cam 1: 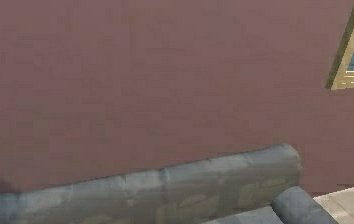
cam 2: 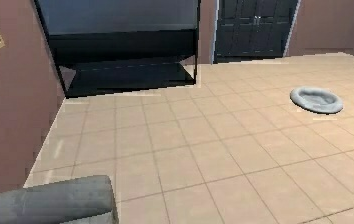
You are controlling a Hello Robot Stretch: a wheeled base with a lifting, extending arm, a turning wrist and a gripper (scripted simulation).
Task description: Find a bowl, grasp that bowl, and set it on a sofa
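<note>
One grey sofa [cam 1: 185, 185] against wall [cam 1: 135, 80]; round grey thing [cam 2: 316, 99] on floor [cam 2: 185, 140].

No legible text or signs

Grey mottled sofa [cam 1: 175, 188], rounded back, low across forward view's bottom; corner at arm side view's lower left.
</note>
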